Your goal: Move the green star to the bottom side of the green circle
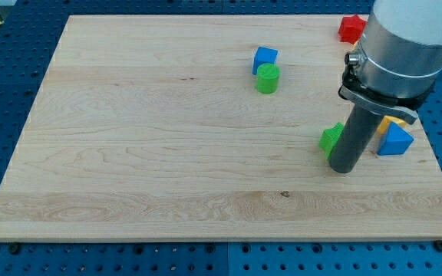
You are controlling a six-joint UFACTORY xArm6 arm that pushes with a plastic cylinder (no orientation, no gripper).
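Camera view: my tip (343,169) touching green star (329,139); green circle (267,78) well apart.

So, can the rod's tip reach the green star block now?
Probably yes: my tip already sits right beside the green star block, on its right in the view, with nothing between them; contact itself is hidden.

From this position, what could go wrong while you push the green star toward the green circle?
My tip sits on the view's right of the green star, hiding part of it, so an off-centre push could slip past it. The blue cube touches the green circle; overshooting could knock both. The yellow block and blue triangle sit close behind the rod.
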